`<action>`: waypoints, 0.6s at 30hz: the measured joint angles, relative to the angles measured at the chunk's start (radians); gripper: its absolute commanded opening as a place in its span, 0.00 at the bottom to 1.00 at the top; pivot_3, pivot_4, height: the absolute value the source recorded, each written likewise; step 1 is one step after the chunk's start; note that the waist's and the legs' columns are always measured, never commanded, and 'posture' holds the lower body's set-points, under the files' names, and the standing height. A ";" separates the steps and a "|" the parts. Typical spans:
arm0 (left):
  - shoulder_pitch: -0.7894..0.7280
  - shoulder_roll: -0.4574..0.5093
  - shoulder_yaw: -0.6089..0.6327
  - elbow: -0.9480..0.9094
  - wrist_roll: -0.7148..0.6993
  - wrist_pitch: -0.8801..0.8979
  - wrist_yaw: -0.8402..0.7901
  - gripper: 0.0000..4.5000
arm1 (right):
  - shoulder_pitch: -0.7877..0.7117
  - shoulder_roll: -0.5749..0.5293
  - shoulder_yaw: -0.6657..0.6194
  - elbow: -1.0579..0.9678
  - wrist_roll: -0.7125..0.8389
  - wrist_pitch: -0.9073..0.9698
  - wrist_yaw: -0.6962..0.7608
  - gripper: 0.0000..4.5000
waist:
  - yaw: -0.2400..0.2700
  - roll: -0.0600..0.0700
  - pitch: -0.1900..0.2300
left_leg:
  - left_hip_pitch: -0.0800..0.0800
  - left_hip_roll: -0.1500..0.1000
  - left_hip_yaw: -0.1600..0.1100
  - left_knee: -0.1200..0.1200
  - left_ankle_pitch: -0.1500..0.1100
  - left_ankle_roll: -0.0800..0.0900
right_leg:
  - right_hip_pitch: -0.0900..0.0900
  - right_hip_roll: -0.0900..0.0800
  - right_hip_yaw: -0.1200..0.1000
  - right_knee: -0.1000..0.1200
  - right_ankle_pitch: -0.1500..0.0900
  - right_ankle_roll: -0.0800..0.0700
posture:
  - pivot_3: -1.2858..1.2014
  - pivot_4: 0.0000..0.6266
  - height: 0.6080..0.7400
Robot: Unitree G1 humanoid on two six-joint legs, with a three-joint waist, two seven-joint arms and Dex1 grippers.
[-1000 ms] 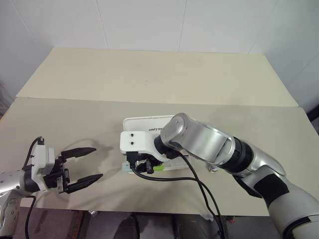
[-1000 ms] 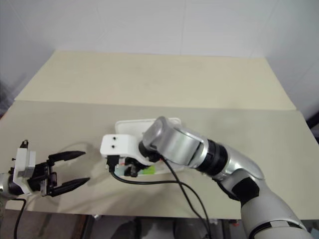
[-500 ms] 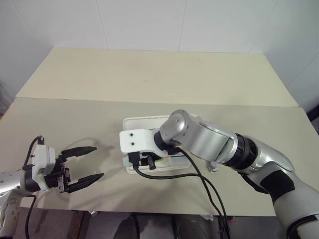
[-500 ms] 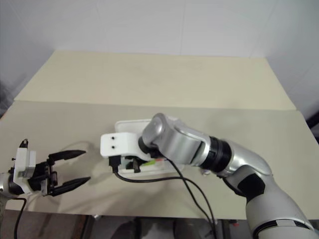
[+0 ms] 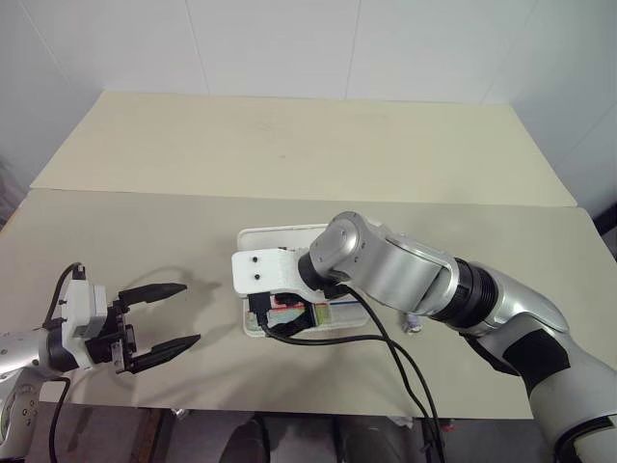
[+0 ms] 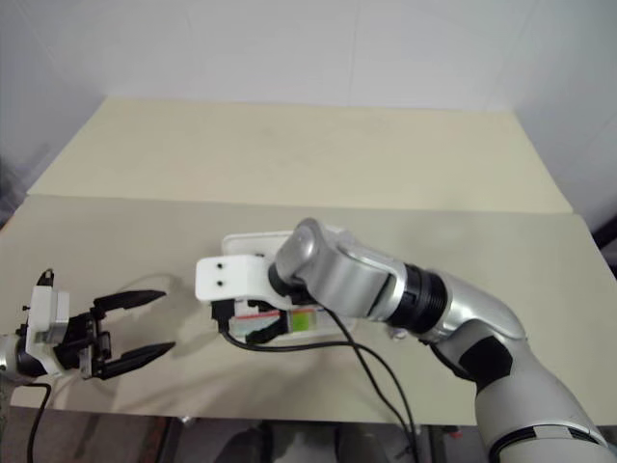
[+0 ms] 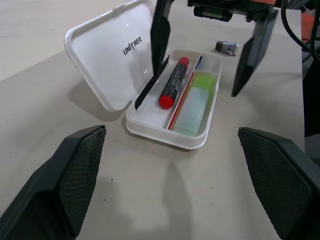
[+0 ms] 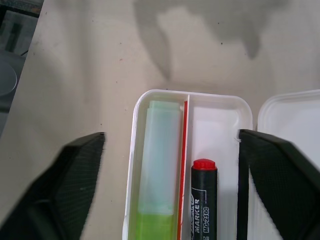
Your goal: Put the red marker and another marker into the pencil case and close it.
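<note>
The white pencil case [image 7: 165, 137] lies open on the table, its lid [image 7: 110, 55] marked "UNITREE" folded back. Inside, the red marker [image 7: 172, 82] rests beside the pale mint marker with a green end [image 7: 197, 102]; a thin red stripe runs between them. My right gripper [image 5: 281, 314] hovers just over the tray, open, one finger [image 7: 250, 60] on each side of it, holding nothing. The right wrist view looks straight down on the red marker [image 8: 202, 200] and the mint marker [image 8: 160, 170]. My left gripper [image 5: 190, 313] stands open and empty on the table's left, apart from the case.
A small grey stubby object [image 5: 413, 325] lies on the table just right of the case. The table's front edge [image 5: 289, 413] runs close below the case. A second beige table [image 5: 308, 145] adjoins behind.
My right gripper has opened and let go of the mint and green marker, which now lies in the case beside the red marker. The left arm has stayed still.
</note>
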State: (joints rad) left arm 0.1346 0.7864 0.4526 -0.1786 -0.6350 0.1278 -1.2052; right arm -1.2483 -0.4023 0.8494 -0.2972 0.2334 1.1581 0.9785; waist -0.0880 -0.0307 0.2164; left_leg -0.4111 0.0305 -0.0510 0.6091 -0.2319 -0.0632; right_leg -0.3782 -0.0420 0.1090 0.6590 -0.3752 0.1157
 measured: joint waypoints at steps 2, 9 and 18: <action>-0.002 0.000 0.000 0.000 0.000 0.000 0.003 1.00 | 0.000 -0.001 0.000 0.000 0.000 -0.001 0.001 0.99 | 0.000 0.000 0.000 | 0.000 0.000 0.000 0.000 0.000 0.000 | 0.000 0.000 0.000 0.000 0.000 0.000 | 0.52 0.24 1.00; -0.022 -0.001 -0.007 -0.003 0.000 0.001 0.005 1.00 | 0.017 -0.156 -0.077 -0.010 0.062 -0.082 0.144 0.99 | 0.008 0.000 0.000 | -0.002 -0.001 -0.001 0.000 0.000 0.001 | 0.001 -0.001 -0.002 -0.002 0.000 0.000 | 0.52 0.24 1.00; -0.111 -0.004 -0.076 0.034 0.007 0.000 -0.005 1.00 | 0.141 -0.457 -0.148 0.035 0.044 -0.424 0.440 0.99 | -0.001 0.000 0.000 | -0.002 0.000 0.002 0.000 -0.001 0.000 | 0.001 0.003 -0.001 -0.004 0.000 0.000 | 0.52 0.24 1.00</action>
State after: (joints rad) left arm 0.0239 0.7826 0.3763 -0.1441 -0.6281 0.1277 -1.2099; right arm -1.1070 -0.8594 0.7014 -0.2623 0.2769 0.7345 1.4181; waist -0.0894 -0.0303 0.2168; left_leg -0.4128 0.0304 -0.0493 0.6094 -0.2329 -0.0627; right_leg -0.3770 -0.0394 0.1080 0.6551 -0.3752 0.1160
